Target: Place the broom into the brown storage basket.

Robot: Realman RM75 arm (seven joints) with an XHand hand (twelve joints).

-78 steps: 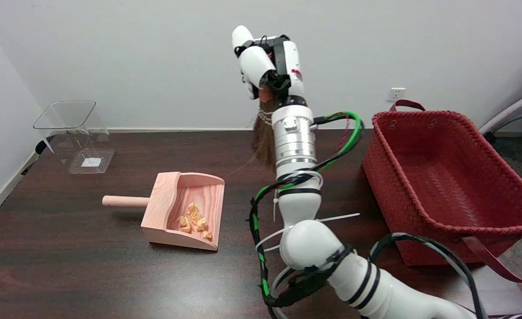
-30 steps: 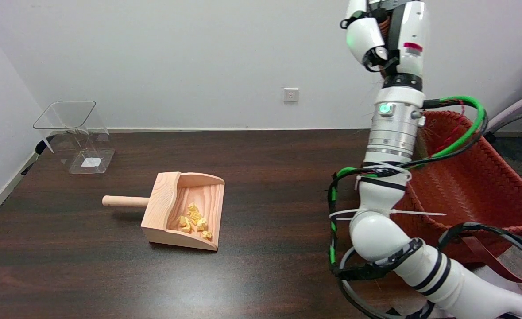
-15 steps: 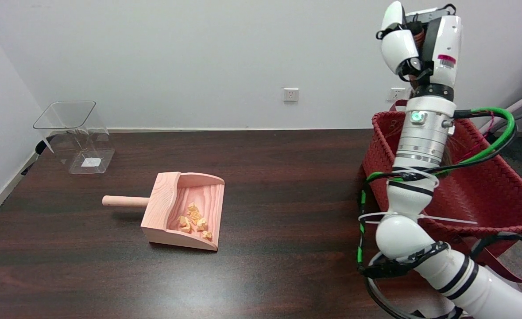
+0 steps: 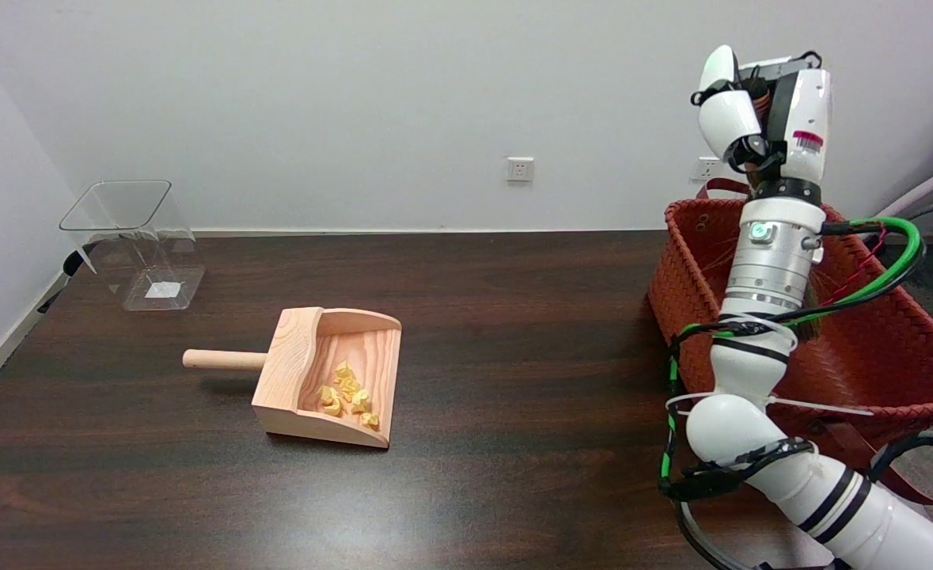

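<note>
Here we see the dark wooden table (image 4: 474, 475) filling most of the view, with the brown woven basket (image 4: 870, 372) standing at its right end. Our right arm (image 4: 767, 261) rises upright in front of the basket, and our right hand (image 4: 767, 111) sits high above the basket's near-left part, its fingers curled around the handle of the broom (image 4: 810, 309). The broom hangs down behind the arm, so we make out only a strip of its dark bristles beside the wrist, down inside the basket; whether they touch the bottom we cannot tell. Near the table's middle lies a wooden dustpan (image 4: 331, 372), handle pointing left, holding small yellow scraps (image 4: 346, 394). A clear plastic bin (image 4: 135, 241) stands at the far left corner.
</note>
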